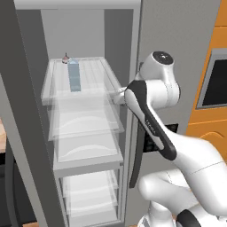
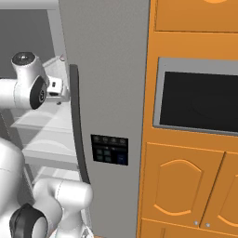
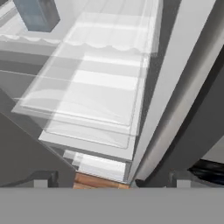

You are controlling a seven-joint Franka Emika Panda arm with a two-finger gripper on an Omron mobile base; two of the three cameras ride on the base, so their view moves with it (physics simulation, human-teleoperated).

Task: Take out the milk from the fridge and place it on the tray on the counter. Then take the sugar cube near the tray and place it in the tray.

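Observation:
The fridge (image 1: 26, 133) stands open, its grey door (image 2: 111, 69) swung to the left. The milk (image 1: 74, 76), a pale blue-grey carton, stands upright on the top translucent shelf (image 1: 95, 88); in the hand view the milk (image 3: 37, 13) sits at the top left. My gripper (image 3: 112, 180) is open, its fingertips (image 3: 43, 178) far apart with nothing between them. It hovers by the shelf's right front corner, well short of the carton. The tray and the sugar cube are out of view.
A tiny reddish-topped object (image 1: 66, 59) sits behind the carton. The long dark door handle (image 2: 79, 125) and a control panel (image 2: 109, 149) are close to my arm. Lower shelves and drawers (image 1: 88, 150) fill the fridge below. A built-in oven (image 2: 200, 100) in orange cabinets stands right.

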